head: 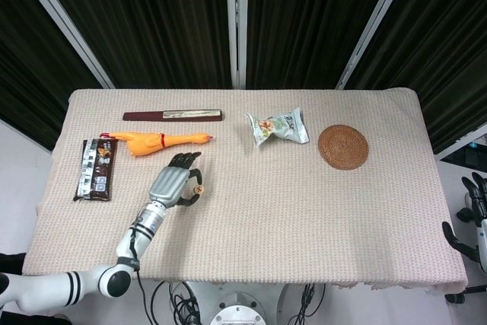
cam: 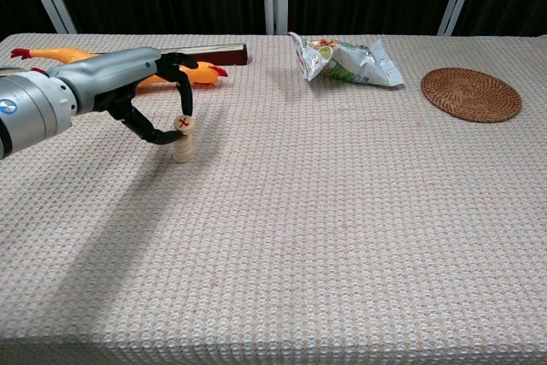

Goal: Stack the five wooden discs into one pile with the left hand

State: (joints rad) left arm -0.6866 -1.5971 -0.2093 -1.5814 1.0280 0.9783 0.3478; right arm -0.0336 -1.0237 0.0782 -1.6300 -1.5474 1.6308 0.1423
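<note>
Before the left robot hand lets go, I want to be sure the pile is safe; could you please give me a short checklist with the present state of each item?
1. Top disc pinched by the left robot hand: ok.
2. Top disc flat on the pile: not ok, it is tilted, its red cross facing the camera.
3. Pile upright on the table: ok.
4. All five discs in the pile: cannot tell, the layers are too small to count.
5. Rubber chicken clear of the pile: ok, it lies apart, further back.
6. Right robot hand out of the way: ok, beyond the table's edge.
</note>
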